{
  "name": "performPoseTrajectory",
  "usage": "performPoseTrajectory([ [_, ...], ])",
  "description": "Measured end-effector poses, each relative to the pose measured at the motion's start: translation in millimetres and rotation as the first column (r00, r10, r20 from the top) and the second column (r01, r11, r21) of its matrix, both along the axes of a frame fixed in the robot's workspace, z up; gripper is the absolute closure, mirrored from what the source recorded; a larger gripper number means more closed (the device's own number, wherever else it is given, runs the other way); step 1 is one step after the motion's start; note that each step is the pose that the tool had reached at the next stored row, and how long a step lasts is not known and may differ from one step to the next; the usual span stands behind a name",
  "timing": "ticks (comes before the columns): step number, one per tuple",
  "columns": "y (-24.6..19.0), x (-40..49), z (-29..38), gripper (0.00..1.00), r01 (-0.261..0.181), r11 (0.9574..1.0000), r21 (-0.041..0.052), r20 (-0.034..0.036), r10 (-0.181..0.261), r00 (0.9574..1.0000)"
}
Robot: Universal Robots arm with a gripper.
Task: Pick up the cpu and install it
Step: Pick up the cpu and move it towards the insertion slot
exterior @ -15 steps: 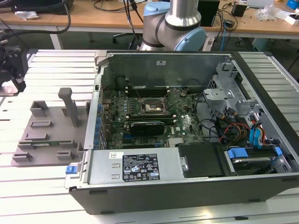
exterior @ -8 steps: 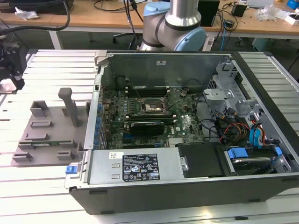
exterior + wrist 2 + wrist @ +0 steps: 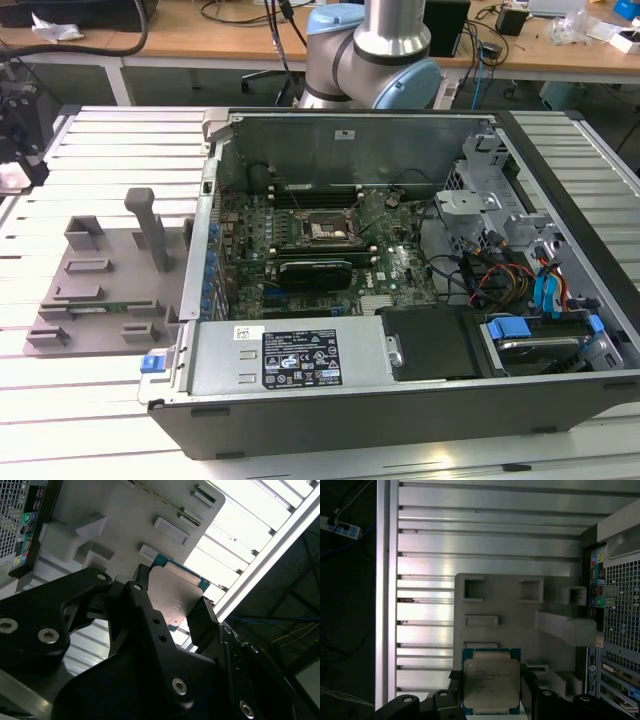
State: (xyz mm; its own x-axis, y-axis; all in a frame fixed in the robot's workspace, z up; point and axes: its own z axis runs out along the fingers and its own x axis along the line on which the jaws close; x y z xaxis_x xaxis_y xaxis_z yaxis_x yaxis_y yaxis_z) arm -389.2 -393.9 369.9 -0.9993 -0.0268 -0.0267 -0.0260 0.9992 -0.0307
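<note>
first wrist view: the cpu [image 3: 491, 682] sits pinched in the gripper [image 3: 491, 687], metal top toward the camera, over an edge of the grey tray [image 3: 510, 605]. the tray lies on the slatted desk [image 3: 470, 530] just beside the computer case [image 3: 620, 605], and the chip looks lifted clear of it rather than resting on it. the likely trouble is the hold itself: the chip is thin and caught only by two opposite edges, so a jolt or a brush against the case wall could tilt it or let it slip out. a tilted or turned chip would meet the socket [image 3: 322, 232], seen well inside the case in the exterior view, askew, and the contacts there would probably suffer. in the second wrist view the black fingers [image 3: 202, 620] stand narrow, drawn in against the cpu's sides with no gap showing, and they touch nothing else.
</note>
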Motion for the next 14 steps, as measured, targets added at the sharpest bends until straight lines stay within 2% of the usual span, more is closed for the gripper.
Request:
performPoseTrajectory([
  [14, 0.0, 0.0, 14.7, 0.45, 0.000, 1.0000, 0.0000, -0.0001, 0.000, 1.0000],
])
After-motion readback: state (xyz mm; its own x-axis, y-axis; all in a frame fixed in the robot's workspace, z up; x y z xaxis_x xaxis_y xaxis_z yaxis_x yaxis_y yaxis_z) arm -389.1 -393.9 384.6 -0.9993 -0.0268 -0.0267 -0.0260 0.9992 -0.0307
